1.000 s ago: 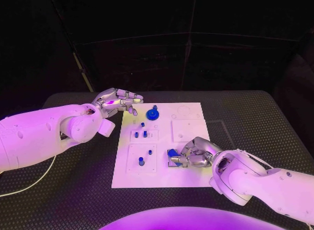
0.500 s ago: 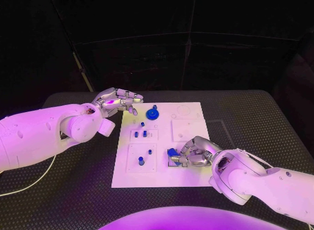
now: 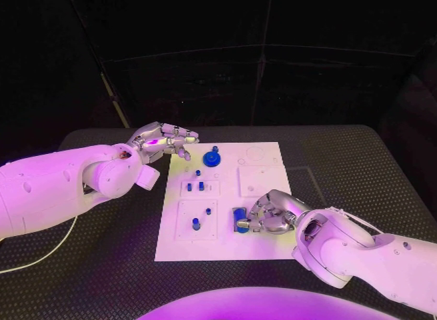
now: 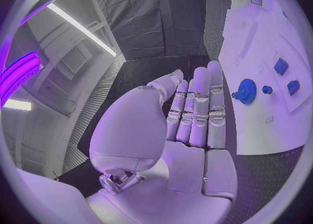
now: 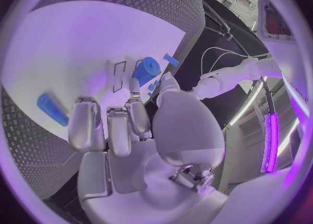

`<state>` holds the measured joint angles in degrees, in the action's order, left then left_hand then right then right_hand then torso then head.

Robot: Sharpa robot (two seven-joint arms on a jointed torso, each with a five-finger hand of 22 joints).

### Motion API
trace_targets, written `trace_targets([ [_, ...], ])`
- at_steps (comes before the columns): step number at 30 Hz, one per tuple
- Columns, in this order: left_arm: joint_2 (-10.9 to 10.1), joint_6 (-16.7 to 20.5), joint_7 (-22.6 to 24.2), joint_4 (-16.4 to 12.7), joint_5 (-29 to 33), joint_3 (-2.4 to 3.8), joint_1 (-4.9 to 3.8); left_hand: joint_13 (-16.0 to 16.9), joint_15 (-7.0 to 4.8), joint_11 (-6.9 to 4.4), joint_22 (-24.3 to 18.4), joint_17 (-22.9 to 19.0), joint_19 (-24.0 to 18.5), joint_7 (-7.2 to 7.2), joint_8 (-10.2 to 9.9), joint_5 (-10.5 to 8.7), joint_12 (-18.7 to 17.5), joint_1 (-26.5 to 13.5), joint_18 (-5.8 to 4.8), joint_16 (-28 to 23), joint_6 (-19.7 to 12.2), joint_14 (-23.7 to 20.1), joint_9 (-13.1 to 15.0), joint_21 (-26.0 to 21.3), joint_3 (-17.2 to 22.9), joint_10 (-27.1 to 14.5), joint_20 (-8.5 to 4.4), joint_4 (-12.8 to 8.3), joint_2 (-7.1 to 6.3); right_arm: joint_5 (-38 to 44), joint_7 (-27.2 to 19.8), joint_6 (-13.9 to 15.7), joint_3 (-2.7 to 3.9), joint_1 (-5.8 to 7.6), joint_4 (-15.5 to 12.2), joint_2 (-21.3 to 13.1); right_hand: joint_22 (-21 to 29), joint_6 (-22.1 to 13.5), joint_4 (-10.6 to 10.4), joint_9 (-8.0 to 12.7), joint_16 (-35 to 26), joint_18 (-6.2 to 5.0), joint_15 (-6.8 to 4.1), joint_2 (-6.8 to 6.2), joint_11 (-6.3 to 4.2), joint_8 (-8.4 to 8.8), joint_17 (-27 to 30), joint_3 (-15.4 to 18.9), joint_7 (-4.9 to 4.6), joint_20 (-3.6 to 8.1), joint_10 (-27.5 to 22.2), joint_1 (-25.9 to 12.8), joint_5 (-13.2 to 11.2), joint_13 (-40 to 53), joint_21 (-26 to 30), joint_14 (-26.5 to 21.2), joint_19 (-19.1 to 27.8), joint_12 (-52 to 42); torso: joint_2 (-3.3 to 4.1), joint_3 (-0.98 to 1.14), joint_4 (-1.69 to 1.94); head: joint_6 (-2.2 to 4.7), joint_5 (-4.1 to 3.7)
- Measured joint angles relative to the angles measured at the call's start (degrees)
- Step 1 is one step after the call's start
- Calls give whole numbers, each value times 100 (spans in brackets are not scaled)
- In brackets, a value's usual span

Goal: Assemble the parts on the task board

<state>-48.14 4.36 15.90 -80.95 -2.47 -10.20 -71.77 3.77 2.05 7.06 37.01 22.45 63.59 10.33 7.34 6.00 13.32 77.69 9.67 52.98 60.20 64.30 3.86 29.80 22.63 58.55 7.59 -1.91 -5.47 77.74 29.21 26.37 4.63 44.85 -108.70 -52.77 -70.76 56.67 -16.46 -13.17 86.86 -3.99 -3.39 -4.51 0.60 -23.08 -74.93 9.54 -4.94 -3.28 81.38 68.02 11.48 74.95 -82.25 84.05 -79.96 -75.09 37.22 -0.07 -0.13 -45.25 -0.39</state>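
- Right hand (image 3: 266, 213) hovers over the task board (image 3: 266, 250), fingers curled round a blue part (image 3: 242, 220).
- Left hand (image 3: 164, 140) hovers beside the board's far corner, fingers together, holding nothing.

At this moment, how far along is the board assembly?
Still under way: a blue gear stands at the task board's far end. In hand: the right hand is at a blue part near the board's near edge. Left: other small pieces remain; the left hand holds nothing.
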Motion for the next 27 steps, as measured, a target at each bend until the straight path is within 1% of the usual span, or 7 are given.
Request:
trace_targets([
  [7, -11, 0, -1, -4, 0, 0, 0, 0, 0, 0, 0, 0, 0, 0, 0, 0, 0, 0, 0, 0, 0, 0, 0, 0, 0, 0, 0, 0, 0, 208, -1, -44, 0, 0, -35, -51, -9, 20, 0, -2, 0, 0, 0, 9, 0, 0, 0, 0, 20, 0, 0, 9, 72, 0, 0, 0, 0, 0, 1, -1, 3, 2, -4],
  [11, -19, 0, -2, -5, 0, 0, 0, 0, 0, 0, 0, 0, 0, 0, 0, 0, 0, 0, 0, 0, 0, 0, 0, 0, 0, 0, 0, 0, 0, 319, 2, -70, 0, 0, -36, -57, -23, 20, 0, -9, 0, 0, 0, 129, 0, 0, 0, 0, 20, 0, 0, 158, 229, 0, 0, 0, 0, 0, 2, -2, 6, 4, -5],
  [14, -20, 0, -3, -6, 0, 0, 0, 0, 0, 0, -3, -8, 0, 0, 0, 0, 18, 0, 0, 0, 0, 0, 0, 0, -16, 0, 0, 16, 0, 384, 7, -87, 0, 0, -30, -48, -36, 52, 116, -20, 0, 0, 0, 253, -21, 0, 1, -116, 51, 0, 21, 503, 357, 2, 0, 0, 0, 0, 3, -2, 7, 6, -5],
  [16, -20, 0, -3, -7, 0, 0, 0, 0, 0, 0, -8, -17, 0, 0, 0, 0, 24, 0, 0, 0, 0, 0, 0, 0, -16, 0, 0, 16, 0, 432, 13, -92, 1, 0, -12, -26, -50, 82, 208, -31, 0, 1, 0, 345, -20, -21, 1, -186, 63, 2, 21, 723, 375, 4, 0, 0, -2, -1, 4, -2, 7, 7, -5],
  [19, -21, 0, -4, -7, 0, 0, 0, 0, 0, 0, -9, -17, 0, 0, 0, 0, 24, 0, 0, 0, 0, 0, 0, 0, -16, 0, 0, 16, 0, 493, 18, -92, 2, 0, 17, 24, -73, 130, 267, -39, 0, 0, 0, 445, -33, -38, 1, -232, 76, 21, 34, 838, 372, 22, 0, 0, -21, -3, 5, -2, 10, 7, -10],
  [24, -22, 0, -5, -11, 0, 0, 0, 0, 0, 0, -8, -17, 0, 0, 0, 0, 24, 0, 0, 0, 0, 0, 0, 0, -16, 0, 0, 16, 0, 559, 27, -92, -8, -5, 78, 87, -116, 162, 270, -53, 0, -1, -2, 499, -71, -67, 1, -233, 105, 41, 71, 908, 365, 20, 0, -2, -41, -57, 7, -3, 14, -4, -12],
  [27, -22, 0, -7, -12, 0, 0, 0, 0, 0, 0, -8, -17, 0, 0, 0, 0, 24, -28, 0, 0, 0, 0, 0, 0, -16, 0, 0, 16, 28, 586, 29, -122, -8, -7, 118, 120, -116, 201, 337, -57, 0, 0, -27, 444, -71, -67, 1, -189, 107, 41, 71, 1006, 296, 20, 0, -15, -41, -68, 7, -5, 14, -11, -3],
])
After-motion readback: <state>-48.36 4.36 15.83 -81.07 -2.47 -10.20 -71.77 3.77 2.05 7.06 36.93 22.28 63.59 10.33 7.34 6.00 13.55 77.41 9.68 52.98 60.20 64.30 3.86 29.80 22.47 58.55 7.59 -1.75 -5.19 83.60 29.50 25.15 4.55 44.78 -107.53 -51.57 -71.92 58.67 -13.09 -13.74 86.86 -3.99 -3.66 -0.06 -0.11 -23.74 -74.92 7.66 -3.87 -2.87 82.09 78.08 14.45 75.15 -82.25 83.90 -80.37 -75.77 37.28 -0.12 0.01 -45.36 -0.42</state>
